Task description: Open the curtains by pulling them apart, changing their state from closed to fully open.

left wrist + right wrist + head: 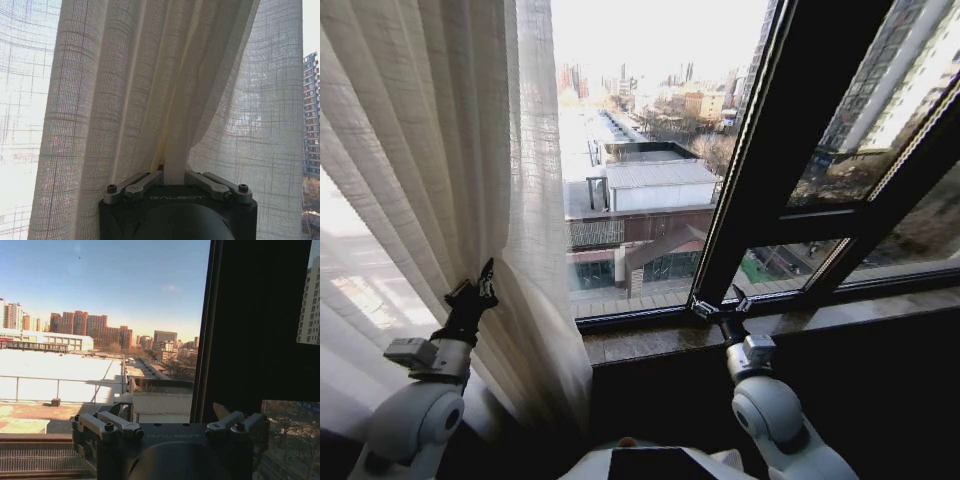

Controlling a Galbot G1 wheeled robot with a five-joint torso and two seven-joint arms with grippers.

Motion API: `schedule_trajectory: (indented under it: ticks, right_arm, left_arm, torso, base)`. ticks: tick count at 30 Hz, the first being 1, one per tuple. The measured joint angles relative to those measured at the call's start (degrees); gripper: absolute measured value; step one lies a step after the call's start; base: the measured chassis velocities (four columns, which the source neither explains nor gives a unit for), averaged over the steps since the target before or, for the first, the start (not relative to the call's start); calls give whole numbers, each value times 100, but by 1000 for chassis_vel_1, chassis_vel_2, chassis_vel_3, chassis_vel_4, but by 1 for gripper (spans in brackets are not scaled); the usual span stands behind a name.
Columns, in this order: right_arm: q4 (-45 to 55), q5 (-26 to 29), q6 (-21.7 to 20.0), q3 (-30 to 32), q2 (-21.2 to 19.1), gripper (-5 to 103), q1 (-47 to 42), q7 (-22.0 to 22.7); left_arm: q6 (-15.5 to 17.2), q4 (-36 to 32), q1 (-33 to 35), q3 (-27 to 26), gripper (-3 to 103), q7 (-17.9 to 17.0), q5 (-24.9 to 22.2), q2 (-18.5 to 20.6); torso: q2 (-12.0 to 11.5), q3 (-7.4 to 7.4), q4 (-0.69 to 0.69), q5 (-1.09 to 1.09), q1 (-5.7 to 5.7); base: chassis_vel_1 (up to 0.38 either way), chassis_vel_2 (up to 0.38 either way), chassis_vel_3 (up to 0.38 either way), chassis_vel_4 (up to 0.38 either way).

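1. Fabric is pinched in the left pincer (175, 175): its fingers are closed on a gathered fold of the curtain (440, 150), and the cloth fans upward from that pinch, which gives the arm a firm handle for dragging the panel sideways.
2. Seen from the head camera, the left pincer (475, 290) sits low on the panel, at the robot's left, with the pleats bunched around it and the hem curving down toward the floor.
3. The right pincer (720, 305) hovers just over the stone window sill (650, 340), close to the black window frame (770, 150). Its fingers are spread apart and hold nothing; I judge this arm to be waiting.
4. The curtain is drawn to the left side of the window, so the glass ahead is bare and rooftops and city blocks show through.
5. Only this one panel is visible; no cloth hangs on the right, so that side looks already cleared.
6. Judging from this, the opening is well along, with the left panel perhaps needing further gathering.
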Motion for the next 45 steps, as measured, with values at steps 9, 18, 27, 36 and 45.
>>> schedule_trajectory:
  ticks: [9,18,27,36,45]
  right_arm:
    - [11,7,6,-95,0,100,8,125]
    - [9,7,6,-126,-16,100,18,124]
    - [-89,7,24,-166,-38,100,73,111]
    - [-175,19,39,-202,-93,100,192,103]
    - [-254,69,70,-190,-207,100,257,94]
  left_arm:
    - [2,-37,38,9,0,-2,30,-71]
    - [4,-60,40,-86,0,-30,78,-202]
    - [3,-128,154,-990,0,-56,-321,-329]
    - [-57,242,251,-2232,0,-64,-1114,-266]
    - [-90,922,245,-3279,0,-265,-1724,-283]
  torso:
    - [0,0,0,2,0]
    - [0,0,0,-2,0]
    - [0,1,0,0,0]
    - [0,0,0,-1,-1]
    - [0,0,0,-1,-1]
  base:
    - [16,23,-21,-19]
    - [0,0,0,0]
    - [0,0,0,0]
    - [0,0,0,0]
    - [0,0,0,0]
